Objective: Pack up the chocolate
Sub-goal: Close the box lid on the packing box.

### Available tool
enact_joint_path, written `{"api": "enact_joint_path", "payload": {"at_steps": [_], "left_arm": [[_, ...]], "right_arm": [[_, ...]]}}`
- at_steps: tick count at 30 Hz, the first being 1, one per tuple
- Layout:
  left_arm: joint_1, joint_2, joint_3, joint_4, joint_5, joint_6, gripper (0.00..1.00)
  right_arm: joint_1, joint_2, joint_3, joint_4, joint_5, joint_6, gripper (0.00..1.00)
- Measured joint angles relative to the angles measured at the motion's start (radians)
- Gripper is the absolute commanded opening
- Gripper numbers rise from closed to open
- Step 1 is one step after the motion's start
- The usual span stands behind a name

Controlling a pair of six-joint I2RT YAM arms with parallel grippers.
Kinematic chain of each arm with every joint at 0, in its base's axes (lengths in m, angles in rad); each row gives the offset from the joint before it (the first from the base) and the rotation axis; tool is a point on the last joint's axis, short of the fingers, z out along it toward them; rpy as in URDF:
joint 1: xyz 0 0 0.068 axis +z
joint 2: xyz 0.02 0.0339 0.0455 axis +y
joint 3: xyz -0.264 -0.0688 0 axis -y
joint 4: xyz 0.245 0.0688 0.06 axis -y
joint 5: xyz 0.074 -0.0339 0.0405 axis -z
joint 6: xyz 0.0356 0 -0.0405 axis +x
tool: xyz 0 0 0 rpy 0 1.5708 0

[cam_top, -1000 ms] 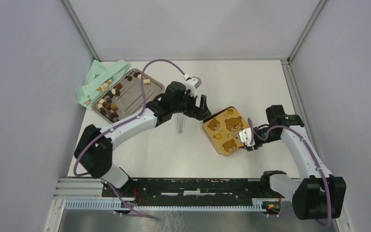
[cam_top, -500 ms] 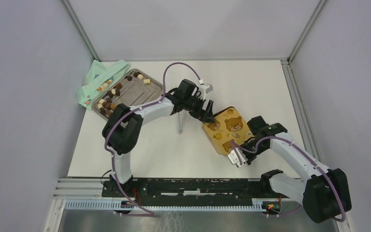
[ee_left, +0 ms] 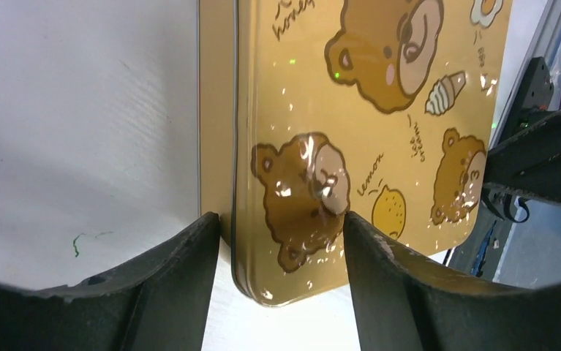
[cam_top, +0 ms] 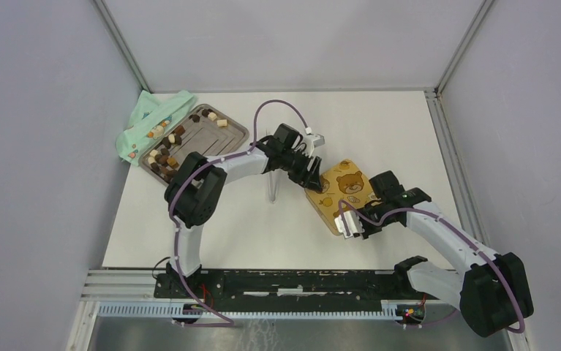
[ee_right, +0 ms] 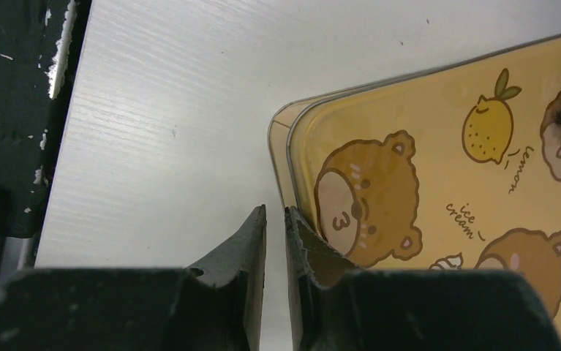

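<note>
**Chocolate.** The chocolate [cam_top: 166, 150] lies loose on a metal tray [cam_top: 208, 142], well apart from the gold tin [cam_top: 339, 191], to the tin's left and farther from the arm bases. None is in the tin. A mint-green bag [cam_top: 142, 117] sits beyond the tray, farther from the tin again.

**Tin.** It lies flat on the table [cam_top: 211, 227] with the bear-printed lid on. The seam between lid and base shows at two corners.

**Left gripper** [ee_left: 281, 218]. It is at the tin's far-left corner. The jaws stand apart astride that corner, one finger against the base wall and the other over the lid. Whether they bear down on the tin cannot be told.

**Right gripper** [ee_right: 276, 210]. It is at the tin's near corner. The fingers are drawn almost together with only a sliver of table showing between them and nothing held. One tip touches the tin at the seam.

**Assessed step.** Opening the lid; packing has not begun.

**Hazards.**
- The corner under the left jaws is rounded and glossy. A weak hold could let the tin squirt out or spin on the smooth table once the right tips push.
- The narrow tips may ride over the lid instead of entering the seam, and so shove the tin toward the left arm.
- A lid that frees suddenly could flip off.
- Both wrists crowd the tin, so contact between them is possible.
</note>
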Motion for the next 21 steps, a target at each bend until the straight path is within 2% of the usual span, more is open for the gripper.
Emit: {"api": "enact_joint_path", "payload": {"at_steps": [4,6,12,15,19,21], "left_arm": [[0.006,-0.024,-0.064,0.049,0.001,-0.002,0.58],[0.010,-0.055,-0.101,0.059,-0.006,-0.006,0.58],[0.004,-0.122,-0.192,0.084,-0.063,-0.100,0.77],[-0.002,-0.154,-0.202,0.082,-0.131,-0.158,0.83],[-0.004,-0.245,-0.197,0.072,-0.263,-0.227,0.82],[-0.002,-0.308,-0.185,0.055,-0.341,-0.241,0.75]], "right_arm": [[0.002,0.005,0.010,-0.003,0.027,0.056,0.23],[0.002,0.010,0.016,-0.014,0.036,0.059,0.24],[0.002,0.015,0.061,-0.084,0.042,0.045,0.30],[0.001,0.005,0.101,-0.137,0.029,0.040,0.38],[-0.003,-0.012,0.201,-0.201,0.025,0.114,0.45],[-0.024,0.008,0.283,-0.217,0.023,0.173,0.53]]}}
